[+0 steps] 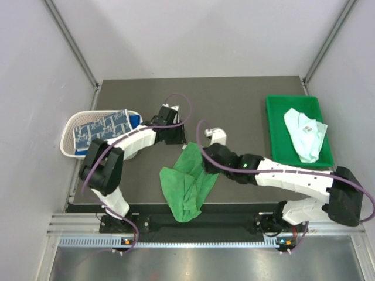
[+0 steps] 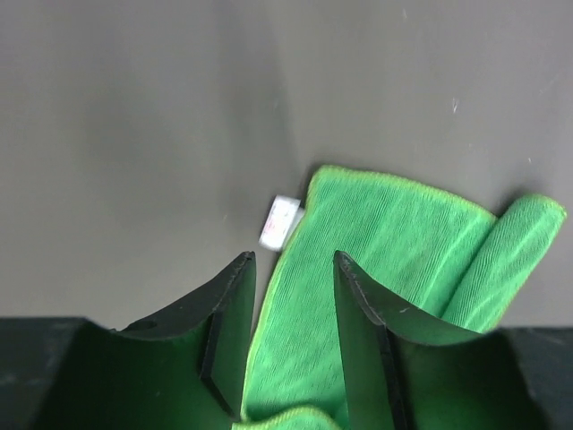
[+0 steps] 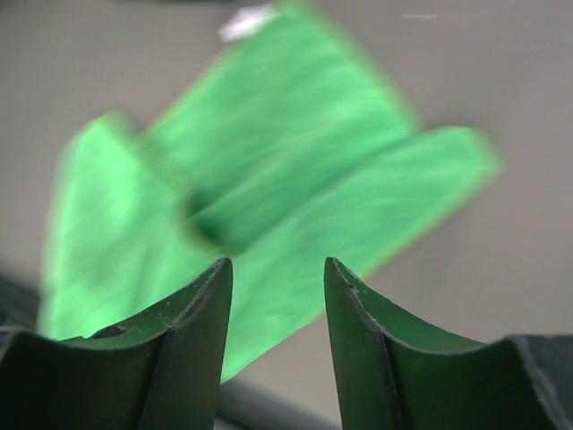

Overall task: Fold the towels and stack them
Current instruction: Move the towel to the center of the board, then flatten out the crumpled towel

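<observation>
A lab test cell — plain grey walls [image 1: 205, 35], aluminium rail [image 1: 176, 241], black table [image 1: 234, 105].

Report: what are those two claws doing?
Right gripper open at green towel. Left gripper astride its edge, grip unclear. Towel rumpled, fold unfinished. Mesh basket, green tray aside.

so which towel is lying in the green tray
The pale mint towel; the bright green towel lies on the table, the blue-printed towel in the white basket.
</observation>
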You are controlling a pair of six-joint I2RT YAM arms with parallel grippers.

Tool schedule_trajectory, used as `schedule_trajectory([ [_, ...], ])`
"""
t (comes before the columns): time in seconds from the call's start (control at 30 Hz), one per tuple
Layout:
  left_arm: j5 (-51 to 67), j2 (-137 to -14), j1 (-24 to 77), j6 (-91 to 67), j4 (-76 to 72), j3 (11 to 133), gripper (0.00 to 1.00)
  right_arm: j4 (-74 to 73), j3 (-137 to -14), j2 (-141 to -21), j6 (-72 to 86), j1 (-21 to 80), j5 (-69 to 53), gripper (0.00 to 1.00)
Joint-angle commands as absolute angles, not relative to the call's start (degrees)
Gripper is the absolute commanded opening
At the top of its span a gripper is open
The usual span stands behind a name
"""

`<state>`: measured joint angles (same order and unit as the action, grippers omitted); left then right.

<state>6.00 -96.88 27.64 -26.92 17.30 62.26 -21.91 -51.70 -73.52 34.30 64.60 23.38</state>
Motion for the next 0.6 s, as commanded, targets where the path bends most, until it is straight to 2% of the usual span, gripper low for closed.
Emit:
schedule_trajectory([
  [0.0,6.95,-100.71,28.48,-24.08,18.09,68.80,0.45,-22.33,-47.82,-72.42,37.18,56.72,25.31,0.45],
  [0.2,9.04,-106.50,29.27,-21.37,18.62,71.88,0.43,-16.38,-44.22,-76.71,35.34,45.65,22.95,0.45],
  [0.57,10.72,-110.13,29.62,-19.95,18.63,71.72,0.45,-8.88,-43.68,-85.16,34.28,41.66,21.01,0.45],
])
